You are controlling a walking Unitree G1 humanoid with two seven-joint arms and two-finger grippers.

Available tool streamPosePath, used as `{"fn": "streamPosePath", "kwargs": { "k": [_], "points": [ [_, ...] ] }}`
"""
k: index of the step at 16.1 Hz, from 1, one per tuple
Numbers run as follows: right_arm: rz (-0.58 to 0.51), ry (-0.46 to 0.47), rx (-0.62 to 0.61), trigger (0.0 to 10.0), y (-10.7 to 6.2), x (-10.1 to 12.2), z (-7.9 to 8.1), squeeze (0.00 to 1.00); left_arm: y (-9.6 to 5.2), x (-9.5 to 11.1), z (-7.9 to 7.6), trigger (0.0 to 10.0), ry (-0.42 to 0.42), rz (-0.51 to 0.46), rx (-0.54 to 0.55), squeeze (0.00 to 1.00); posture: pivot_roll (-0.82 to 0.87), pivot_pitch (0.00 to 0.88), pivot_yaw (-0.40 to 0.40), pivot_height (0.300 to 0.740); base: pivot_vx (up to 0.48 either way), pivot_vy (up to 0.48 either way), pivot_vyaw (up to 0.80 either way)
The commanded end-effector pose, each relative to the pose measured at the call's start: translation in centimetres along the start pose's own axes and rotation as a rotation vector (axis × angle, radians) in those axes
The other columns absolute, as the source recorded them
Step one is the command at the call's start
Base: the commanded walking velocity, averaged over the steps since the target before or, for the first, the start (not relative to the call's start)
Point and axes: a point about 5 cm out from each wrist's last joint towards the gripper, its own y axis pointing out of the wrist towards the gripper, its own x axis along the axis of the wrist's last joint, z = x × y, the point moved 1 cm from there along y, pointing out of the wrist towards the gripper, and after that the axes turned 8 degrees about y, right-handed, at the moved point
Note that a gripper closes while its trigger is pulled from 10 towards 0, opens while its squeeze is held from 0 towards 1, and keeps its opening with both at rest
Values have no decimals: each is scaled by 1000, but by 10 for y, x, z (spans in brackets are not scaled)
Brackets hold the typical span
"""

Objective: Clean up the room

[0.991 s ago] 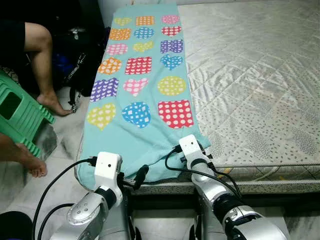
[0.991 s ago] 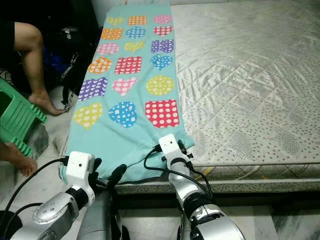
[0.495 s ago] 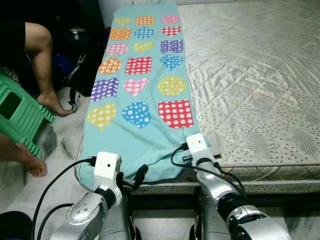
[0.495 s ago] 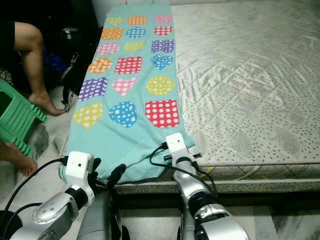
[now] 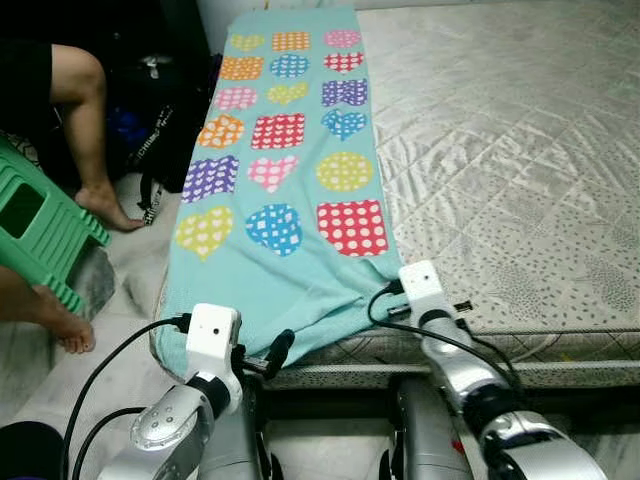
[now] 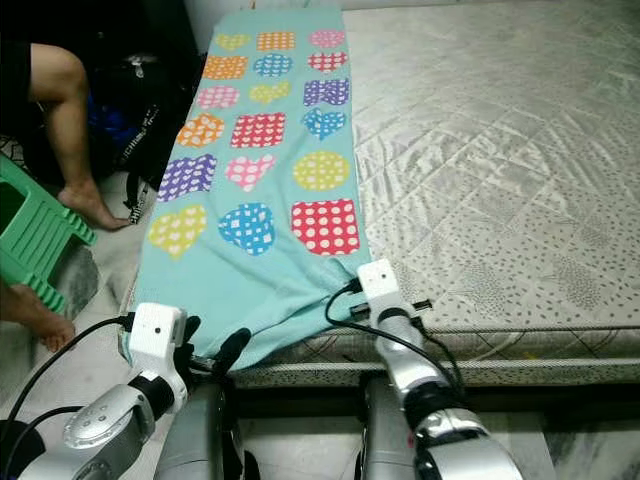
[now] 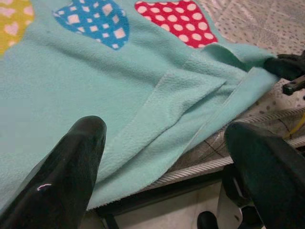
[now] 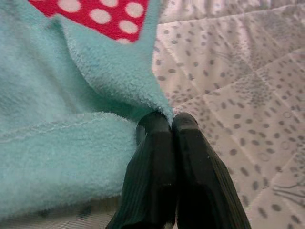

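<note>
Teal fleece blanket with dotted hearts (image 5: 270, 190) lies along the grey quilted mattress (image 5: 520, 150), left side. My right gripper (image 8: 170, 125) jaws are clamped on its near corner; left gripper (image 7: 162, 157) jaws gape, empty. Soft, light, stretchy: grip hems.

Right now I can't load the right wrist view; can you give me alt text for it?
The right end effector, its two black fingers pressed shut, pinches a corner of the teal blanket just above the grey dotted mattress. A red patch with white dots lies on the blanket beyond the pinched corner.
</note>
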Motion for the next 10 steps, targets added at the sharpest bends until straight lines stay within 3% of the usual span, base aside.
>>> {"fn": "streamPosePath", "kwargs": {
  "k": [1, 4, 5, 6, 7, 10],
  "points": [
    [9, -7, 16, 0, -1, -2, 0, 0, -2, -4, 4, 10000, 5, 18, 18, 0, 27, 97, 64, 570, 0, 0, 0],
    [25, -82, 78, 0, -9, -13, -9, 0, -3, -5, 4, 10000, 7, 23, 15, 0, 24, 97, 66, 570, 0, 0, 0],
    [35, -105, 100, 2157, -11, -16, -9, 0, -3, -5, 5, 10000, 7, 24, 14, 0, 22, 96, 67, 570, 0, 0, 0],
    [42, -138, 138, 10000, -13, -18, -8, 388, -3, -5, 5, 10000, 7, 25, 12, 0, 21, 96, 67, 570, 0, 0, 0],
    [51, -178, 191, 10000, -16, -20, -6, 1000, -3, -5, 4, 10000, 7, 26, 10, 0, 21, 96, 67, 570, 0, 0, 0],
    [60, -303, 281, 10000, -25, -22, -7, 1000, -4, -7, 4, 10000, 6, 35, 6, 0, 19, 97, 66, 570, 0, 0, 0]
  ]
}}
